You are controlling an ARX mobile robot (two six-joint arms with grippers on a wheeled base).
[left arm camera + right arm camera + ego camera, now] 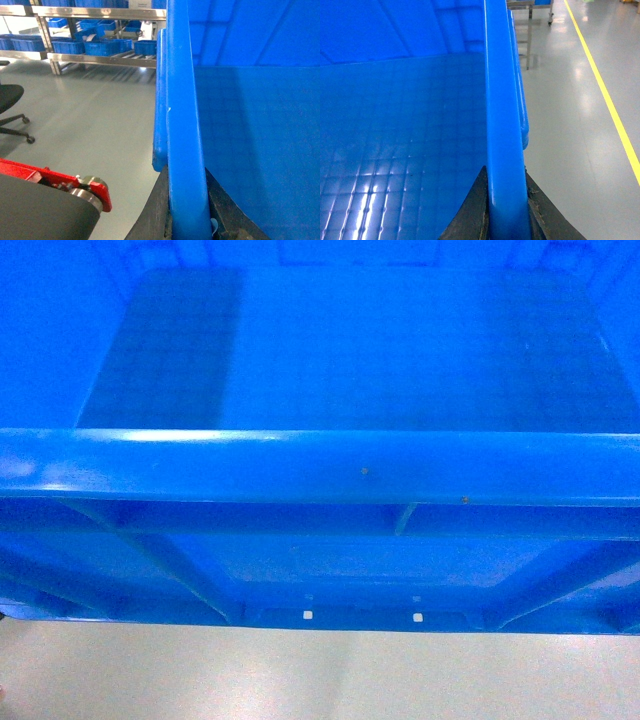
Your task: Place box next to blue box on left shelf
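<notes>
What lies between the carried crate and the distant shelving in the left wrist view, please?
Grey floor and, at the left, a black wheeled office chair separate the crate from the shelving, seen in the left wrist view.

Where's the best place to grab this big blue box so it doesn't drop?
Probably the thick rolled rim of the box, one side each. The left gripper and right gripper each straddle a side wall from above, one finger inside, one outside. The rim gives a lip; opposite sides keep it level.

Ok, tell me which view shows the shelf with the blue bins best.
The left wrist view: the shelf stands across the floor, steel rails and small blue bins visible. The right wrist view catches only a bit of metal frame at the top; whether it is the same shelf is unclear. The head view shows only the box.
</notes>
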